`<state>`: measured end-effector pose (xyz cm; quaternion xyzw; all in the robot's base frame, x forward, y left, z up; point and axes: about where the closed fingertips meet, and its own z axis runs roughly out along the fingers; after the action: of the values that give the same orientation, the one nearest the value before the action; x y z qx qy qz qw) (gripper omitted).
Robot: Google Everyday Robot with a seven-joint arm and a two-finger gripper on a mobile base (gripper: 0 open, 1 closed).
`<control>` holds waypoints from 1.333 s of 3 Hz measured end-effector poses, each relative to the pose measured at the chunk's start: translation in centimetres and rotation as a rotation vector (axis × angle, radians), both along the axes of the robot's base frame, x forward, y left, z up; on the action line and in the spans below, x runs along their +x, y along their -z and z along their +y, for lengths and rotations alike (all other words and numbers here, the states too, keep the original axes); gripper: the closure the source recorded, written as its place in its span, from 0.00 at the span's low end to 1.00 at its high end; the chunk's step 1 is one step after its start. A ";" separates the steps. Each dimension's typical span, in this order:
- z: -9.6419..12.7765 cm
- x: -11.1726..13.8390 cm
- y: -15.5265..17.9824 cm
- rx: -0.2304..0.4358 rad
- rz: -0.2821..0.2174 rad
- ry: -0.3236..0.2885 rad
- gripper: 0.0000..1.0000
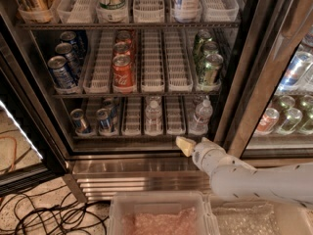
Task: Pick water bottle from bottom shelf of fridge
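The fridge (146,169) stands open in front of me. Its bottom shelf (132,134) holds white slotted trays. One water bottle (153,115), clear with a white cap, stands upright in a middle lane. A second one (201,116) stands in the rightmost lane. My gripper (185,145), cream-tipped on a white arm, reaches in from the lower right. It hangs just in front of the shelf's front edge, below and between the two bottles, touching neither and holding nothing.
Three soda cans (92,121) stand at the shelf's left. Blue (61,72), red (122,71) and green (210,68) cans fill the rack above. A dark door post (257,87) rises right of the arm. Plastic bins (156,214) sit below; cables (44,214) lie on the floor.
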<state>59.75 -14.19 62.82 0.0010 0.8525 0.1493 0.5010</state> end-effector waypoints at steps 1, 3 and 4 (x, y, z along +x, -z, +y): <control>-1.0 0.9 -0.1 -0.073 -0.032 0.025 0.33; -2.1 1.9 -0.3 -0.167 -0.077 0.060 0.34; -2.6 2.5 -0.9 -0.187 -0.103 0.079 0.34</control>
<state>62.22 -16.76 63.67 -0.0201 0.8352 0.0490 0.5474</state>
